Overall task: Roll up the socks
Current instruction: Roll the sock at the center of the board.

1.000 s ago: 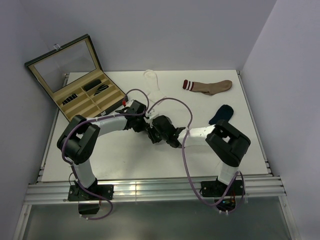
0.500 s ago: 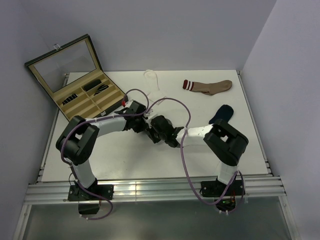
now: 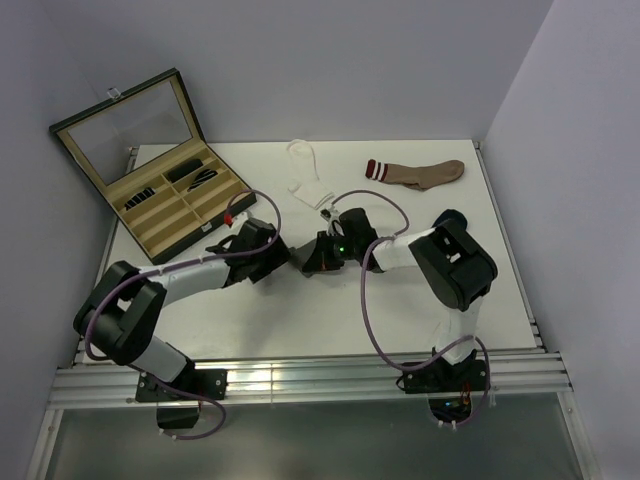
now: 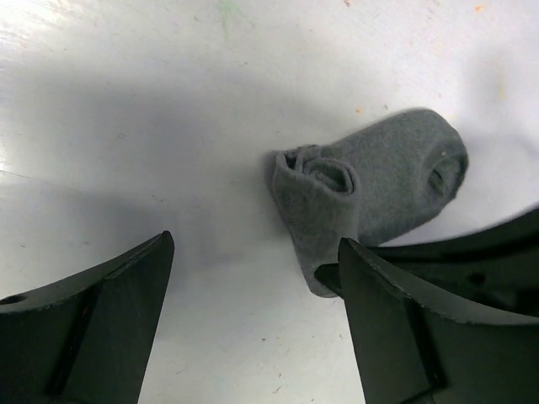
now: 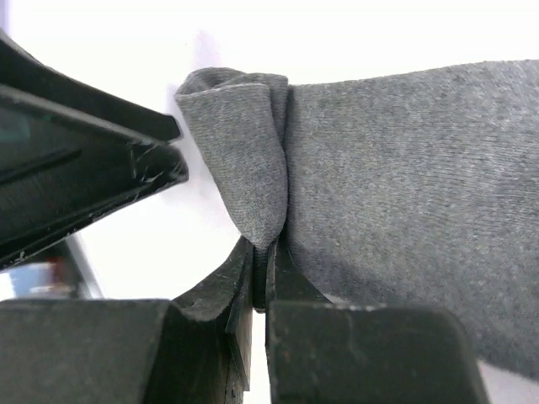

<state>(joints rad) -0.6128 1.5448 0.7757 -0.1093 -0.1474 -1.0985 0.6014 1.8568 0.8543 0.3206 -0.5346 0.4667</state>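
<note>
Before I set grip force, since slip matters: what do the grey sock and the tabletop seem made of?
Grey sock: soft knitted fabric, matte. The fine knit texture shows and it folds limply.
Tabletop: hard, smooth white board, possibly laminate or painted. It has a faint sheen, with small specks and scuffs.

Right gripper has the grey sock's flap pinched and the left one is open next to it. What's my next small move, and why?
Probably draw the right gripper, shut on the loose flap of the dark grey sock, over the roll's open end to wrap it. The sock is already coiled but that end gapes, and the left gripper stands open, holding nothing.
</note>
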